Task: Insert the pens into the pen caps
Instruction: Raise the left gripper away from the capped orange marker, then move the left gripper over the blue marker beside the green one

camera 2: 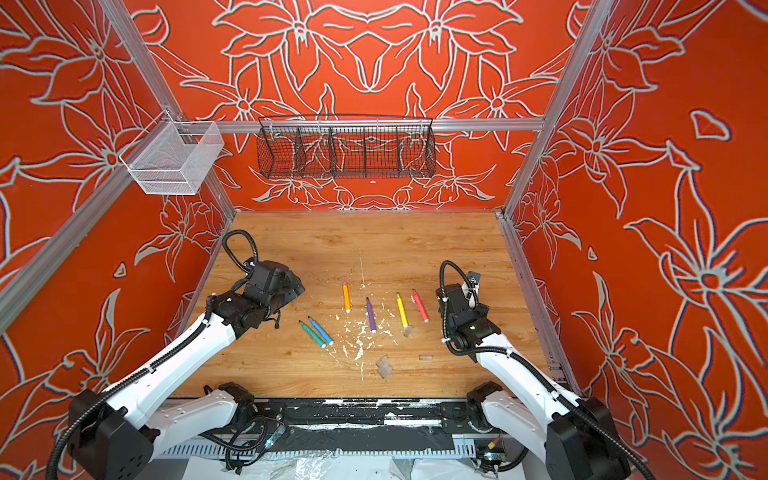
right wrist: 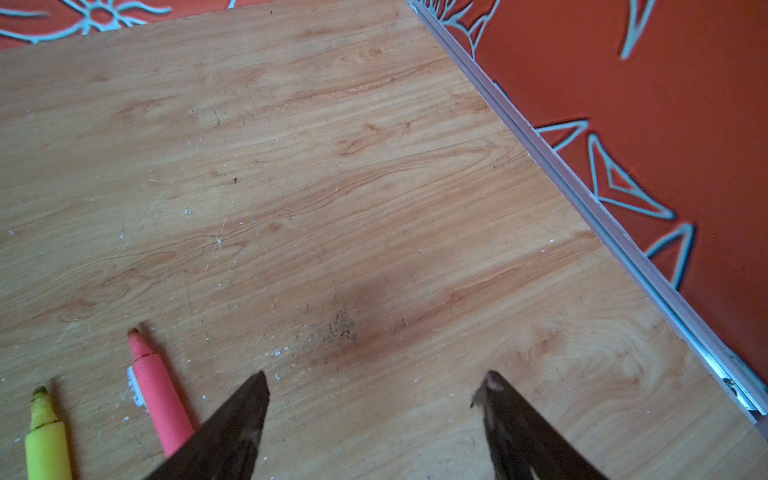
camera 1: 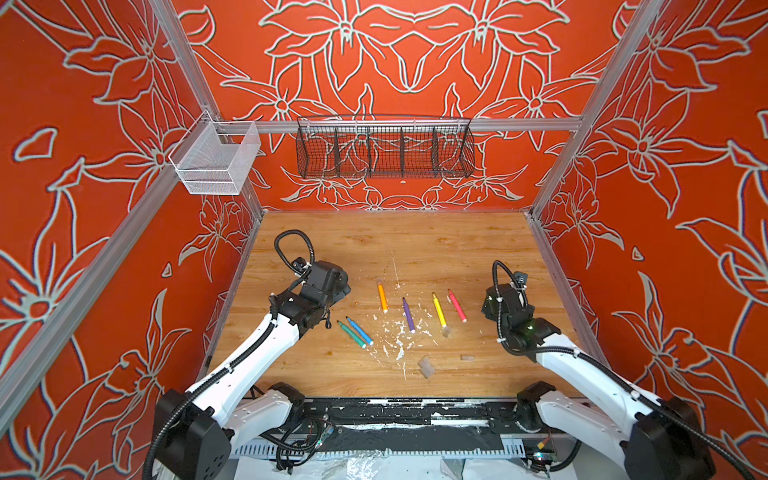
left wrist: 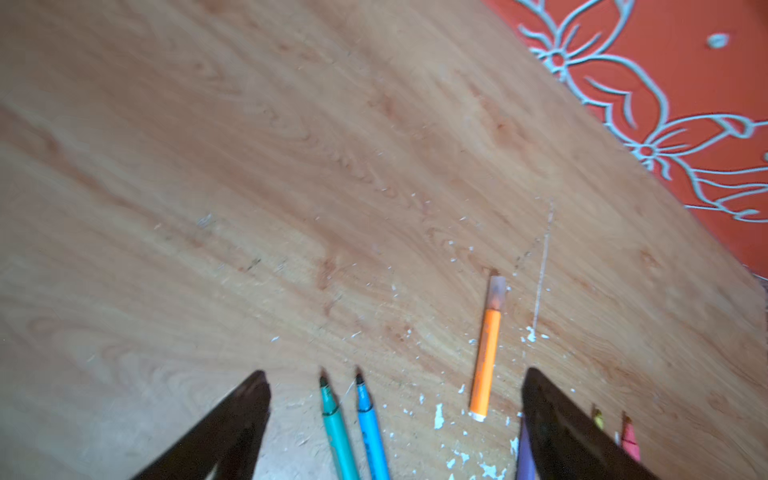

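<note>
The wooden table [camera 1: 415,241] had a light grain and a scatter of white paint flecks [camera 1: 400,337] near its middle, with a thin pale scratch [camera 1: 394,266] running toward the back. Red walls [camera 1: 395,50] printed with grey-outlined flowers closed it in on three sides. A silver rail [camera 1: 519,124] crossed the back wall. A black wire basket [camera 1: 384,151] with dividers hung from it, and a white mesh basket [camera 1: 216,166] hung at the left corner. A black, paint-chipped strip [camera 1: 395,409] ran along the near edge.
</note>
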Motion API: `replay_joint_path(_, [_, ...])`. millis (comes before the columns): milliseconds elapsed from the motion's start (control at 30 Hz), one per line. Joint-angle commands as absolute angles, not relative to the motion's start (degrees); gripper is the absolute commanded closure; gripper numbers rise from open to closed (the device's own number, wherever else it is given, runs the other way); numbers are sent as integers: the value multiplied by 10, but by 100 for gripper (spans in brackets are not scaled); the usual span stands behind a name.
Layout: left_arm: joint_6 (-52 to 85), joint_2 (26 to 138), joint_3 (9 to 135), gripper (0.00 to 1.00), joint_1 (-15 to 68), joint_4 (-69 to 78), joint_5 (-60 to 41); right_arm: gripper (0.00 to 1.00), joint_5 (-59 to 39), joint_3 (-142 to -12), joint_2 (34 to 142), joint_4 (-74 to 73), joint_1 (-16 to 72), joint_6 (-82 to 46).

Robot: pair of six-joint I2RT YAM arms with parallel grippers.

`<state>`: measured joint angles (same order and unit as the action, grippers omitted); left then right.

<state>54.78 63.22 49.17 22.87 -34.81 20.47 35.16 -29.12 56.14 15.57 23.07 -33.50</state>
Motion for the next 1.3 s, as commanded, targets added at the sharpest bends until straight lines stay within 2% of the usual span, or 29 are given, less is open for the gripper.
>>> replay_joint_path(0, [637,671,510,19,241,-454,197,18,368,-294,564,151,228,-346])
replay_joint_path(167, [687,723,514,22,289,-464,187,18,367,-297,569,151,229,-346])
replay_joint_path(300, [703,748,491,22,290,-434,163,19,367,-299,573,152,228,-346])
replay_joint_path(400, [704,761,497,17,290,-438,149,19,366,-299,574,152,229,-346])
replay_joint_path(900, [671,846,475,17,299,-328,70,20,365,-302,580,154,228,-346])
replay_joint_path(1167, [669,808,483,18,308,-352,107,20,365,-302,579,153,228,-346])
replay_joint_path(1200, [668,803,483,19,308,-351,107,20,365,-302,579,153,228,-346])
replay_joint_path(1267, [665,800,484,36,311,-348,105,20,365,-302,579,153,228,-347])
